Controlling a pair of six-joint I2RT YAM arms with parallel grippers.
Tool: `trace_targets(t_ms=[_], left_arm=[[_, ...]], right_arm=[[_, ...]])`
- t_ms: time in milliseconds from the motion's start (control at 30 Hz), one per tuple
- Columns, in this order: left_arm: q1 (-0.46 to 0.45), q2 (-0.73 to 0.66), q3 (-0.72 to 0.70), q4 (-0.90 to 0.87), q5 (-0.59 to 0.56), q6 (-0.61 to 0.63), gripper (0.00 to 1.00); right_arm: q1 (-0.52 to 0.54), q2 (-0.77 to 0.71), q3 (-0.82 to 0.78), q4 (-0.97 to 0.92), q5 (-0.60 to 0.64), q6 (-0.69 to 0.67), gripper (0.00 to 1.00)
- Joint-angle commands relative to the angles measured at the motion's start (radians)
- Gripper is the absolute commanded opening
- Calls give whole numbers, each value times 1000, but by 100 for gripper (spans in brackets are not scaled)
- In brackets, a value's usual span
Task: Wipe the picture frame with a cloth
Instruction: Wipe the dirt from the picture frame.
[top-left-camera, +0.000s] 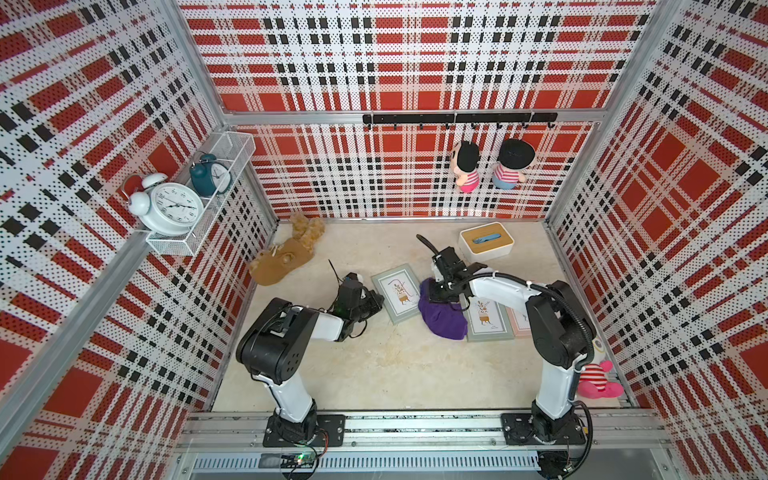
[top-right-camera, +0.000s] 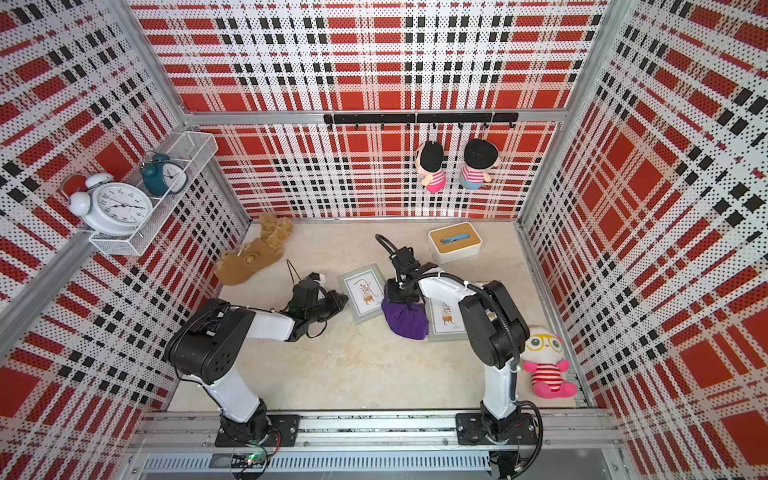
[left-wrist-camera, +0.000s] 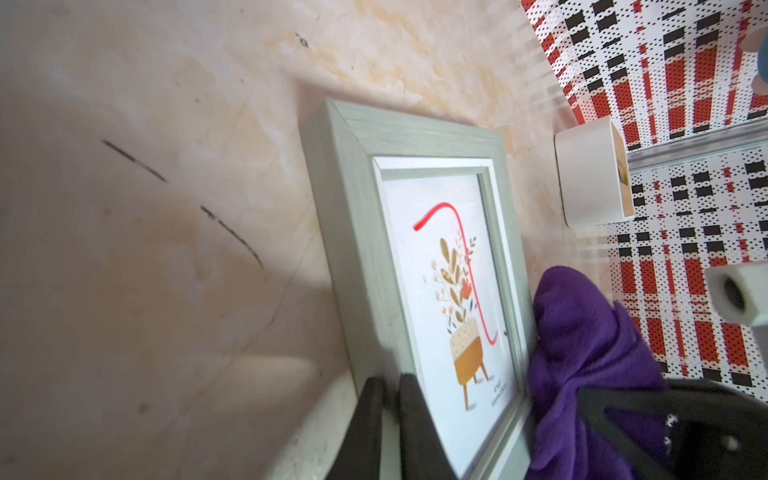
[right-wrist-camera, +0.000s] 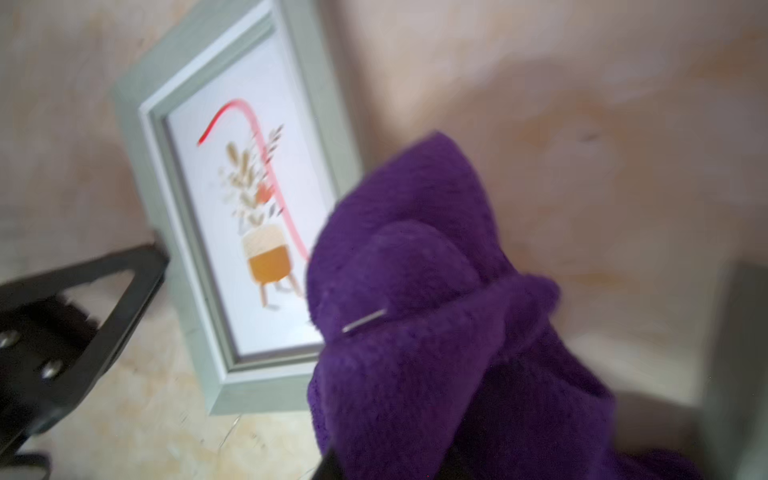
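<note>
- Jaws first: the left gripper (left-wrist-camera: 390, 390) had them pinched nearly closed on the rim of the picture frame (left-wrist-camera: 436, 291). One finger sat outside the grey-green border and one lay over the glass. The lower parts of both ran off the picture's edge.
- The right gripper (top-left-camera: 439, 292) had its jaws clamped tight in the cloth (top-left-camera: 441, 322). Its fingers were buried in purple folds, and only dark slivers showed in the right wrist view.
- In both top views the picture frame (top-right-camera: 362, 293) lay mid-table (top-left-camera: 374, 365), with the left gripper at its 9 o'clock and the cloth (top-right-camera: 405, 320) bunched at its 3 o'clock.
- In the left wrist view the cloth (left-wrist-camera: 582, 332) pressed against the frame's border. Whether the gripped rim was lifted off the table, I could not tell.
- A red line (left-wrist-camera: 461, 249) curved across the glass. In the right wrist view the cloth (right-wrist-camera: 415, 291) hid its lower end.
- That right wrist view was blurred. A thin pale sliver (right-wrist-camera: 363, 322) showed on the cloth, too soft to name.
- A second frame (top-left-camera: 488, 322) lay at the cloth's 3 o'clock, partly under the cloth and the right arm.
- A pinkish third frame (top-left-camera: 519, 322) lay beyond it, mostly hidden by the arm.
- A tissue box (top-left-camera: 486, 243) stood at the picture frame's 2 o'clock, well apart.
- A brown plush toy (top-left-camera: 282, 259) lay at its 10 o'clock.
</note>
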Motion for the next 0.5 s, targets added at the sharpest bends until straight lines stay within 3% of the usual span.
trace_targets(t_ms=[0, 167, 300, 467], left_arm=[[3, 67, -50, -262, -81, 29, 12], [3, 63, -53, -264, -83, 27, 12], [3, 64, -50, -266, -80, 31, 12], [3, 65, -49, -267, -81, 30, 12]], right_arm=[[-17, -61, 51, -107, 241, 15, 0], [36, -75, 103, -29, 108, -47, 0], [94, 6, 157, -20, -135, -144, 0], [96, 125, 210, -50, -204, -136, 0]])
